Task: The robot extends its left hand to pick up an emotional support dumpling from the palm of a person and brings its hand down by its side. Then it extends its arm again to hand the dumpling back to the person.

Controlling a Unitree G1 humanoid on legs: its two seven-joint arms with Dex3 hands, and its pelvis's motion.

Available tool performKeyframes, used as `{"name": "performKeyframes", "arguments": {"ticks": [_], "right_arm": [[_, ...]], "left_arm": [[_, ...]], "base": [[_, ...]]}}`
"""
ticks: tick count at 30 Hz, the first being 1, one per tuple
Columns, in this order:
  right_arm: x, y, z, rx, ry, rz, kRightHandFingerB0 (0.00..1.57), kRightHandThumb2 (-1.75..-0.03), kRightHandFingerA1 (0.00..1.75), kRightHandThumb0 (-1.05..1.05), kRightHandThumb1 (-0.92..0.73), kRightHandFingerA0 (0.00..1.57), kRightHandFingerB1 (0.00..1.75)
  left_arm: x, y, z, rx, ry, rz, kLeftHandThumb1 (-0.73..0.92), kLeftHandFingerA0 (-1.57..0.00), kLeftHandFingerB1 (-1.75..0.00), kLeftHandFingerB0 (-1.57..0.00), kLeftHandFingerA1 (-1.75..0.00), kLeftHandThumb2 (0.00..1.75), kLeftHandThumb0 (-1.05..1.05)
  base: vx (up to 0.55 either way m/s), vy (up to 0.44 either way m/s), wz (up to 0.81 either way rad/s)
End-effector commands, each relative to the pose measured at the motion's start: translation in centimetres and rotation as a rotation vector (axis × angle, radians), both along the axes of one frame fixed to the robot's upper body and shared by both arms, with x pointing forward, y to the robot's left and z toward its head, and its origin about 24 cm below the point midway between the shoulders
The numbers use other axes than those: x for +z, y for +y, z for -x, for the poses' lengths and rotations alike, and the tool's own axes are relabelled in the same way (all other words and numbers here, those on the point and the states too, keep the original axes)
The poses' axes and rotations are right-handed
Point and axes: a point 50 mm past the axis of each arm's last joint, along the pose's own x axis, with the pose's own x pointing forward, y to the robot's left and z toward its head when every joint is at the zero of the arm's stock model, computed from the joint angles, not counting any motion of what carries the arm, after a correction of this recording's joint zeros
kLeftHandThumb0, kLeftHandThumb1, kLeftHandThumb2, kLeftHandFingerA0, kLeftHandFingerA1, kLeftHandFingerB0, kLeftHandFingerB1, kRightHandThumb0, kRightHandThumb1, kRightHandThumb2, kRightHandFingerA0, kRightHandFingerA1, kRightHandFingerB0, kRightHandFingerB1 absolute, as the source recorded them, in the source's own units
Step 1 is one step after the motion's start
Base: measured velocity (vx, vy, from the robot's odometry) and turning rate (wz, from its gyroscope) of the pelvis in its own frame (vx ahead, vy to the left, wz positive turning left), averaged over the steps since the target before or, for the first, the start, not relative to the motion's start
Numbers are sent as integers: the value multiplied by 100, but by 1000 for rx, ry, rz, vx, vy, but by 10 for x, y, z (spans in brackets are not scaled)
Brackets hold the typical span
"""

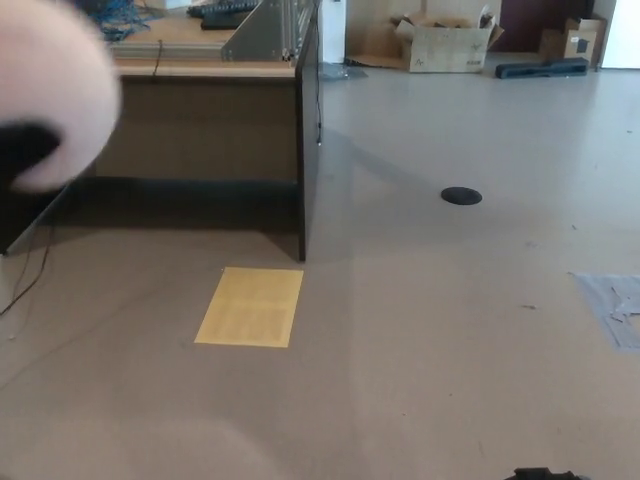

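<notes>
The emotional support dumpling (55, 95) is a pale pink, round, blurred shape at the upper left corner of the head view, partly cut off by the edge. A black part of my left hand (22, 150) shows against its lower left side, shut on it. The rest of the left arm is out of frame. The person's palm does not show. The tip of my right hand shows at the bottom edge.
A wooden desk (200, 110) with a dark end panel stands at the back left, cables trailing beside it. A yellow sheet (250, 306) lies on the floor. A black floor disc (461, 196) and cardboard boxes (440, 45) also show.
</notes>
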Motion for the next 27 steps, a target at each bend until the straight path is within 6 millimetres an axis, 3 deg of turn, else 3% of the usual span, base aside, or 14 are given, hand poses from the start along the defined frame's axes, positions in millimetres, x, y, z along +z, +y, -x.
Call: {"name": "performKeyframes", "arguments": {"ticks": [1,2,3,4,5,6,7,8,10,13,15,17,21,27], "right_arm": [[-6,-10,8,-50,5,-18,83,-57,76,-30,-59,83,56],[-6,-10,8,-50,5,-18,83,-57,76,-30,-59,83,56],[-13,-11,15,-66,16,-28,82,-57,81,-30,-60,83,55],[-17,-13,21,-75,22,-39,81,-57,80,-29,-59,83,56],[-19,-14,24,-76,22,-49,81,-57,80,-29,-59,83,56],[-19,-14,24,-76,22,-49,81,-57,80,-29,-59,83,56],[-22,-18,29,-84,28,-47,80,-58,71,-29,-60,83,56],[-23,-19,31,-87,30,-47,80,-58,71,-29,-60,83,56],[-23,-19,31,-87,30,-47,80,-58,71,-29,-60,83,56],[-33,-24,46,-105,50,-54,77,-58,58,-29,-60,81,54],[-33,-24,46,-105,51,-54,77,-58,58,-29,-60,81,54],[-44,-26,60,-114,76,-58,75,-58,63,-30,-60,80,53],[-50,-25,68,-116,94,-52,74,-58,58,-29,-59,81,52],[-54,-25,74,-112,98,-49,74,-58,56,-29,-59,83,54]], "left_arm": [[-63,21,17,10,178,82,85,-86,-82,-89,-121,67,-4],[-63,21,17,10,178,82,85,-86,-82,-89,-121,67,-4],[-114,33,22,65,288,72,84,-83,-82,-87,-129,65,-3],[-145,38,29,107,358,58,80,-84,-82,-88,-128,64,-6],[-158,39,32,136,391,47,80,-84,-82,-88,-128,64,-6],[-158,39,32,136,390,46,80,-84,-82,-88,-128,64,-6],[-191,42,40,205,486,47,78,-85,-84,-85,-130,64,-7],[-205,43,44,233,526,44,78,-85,-84,-85,-130,64,-7],[-205,43,44,233,524,41,78,-85,-84,-85,-130,64,-7],[-265,55,67,350,706,27,80,-84,-84,-86,-122,64,-4],[-268,56,68,355,711,24,80,-84,-84,-86,-122,64,-4],[-288,63,82,408,783,19,81,-83,-82,-89,-125,63,-5],[-302,72,94,426,843,67,79,-81,-85,-87,-128,64,-7],[-307,77,97,430,857,104,83,-76,-89,-84,-131,64,-4]], "base": [[0,0,0],[0,0,0],[0,0,0],[0,0,0],[0,0,0],[0,0,0],[0,0,0],[0,0,0],[0,0,0],[0,0,0],[0,0,0],[0,0,0],[0,0,0],[0,0,0]]}}
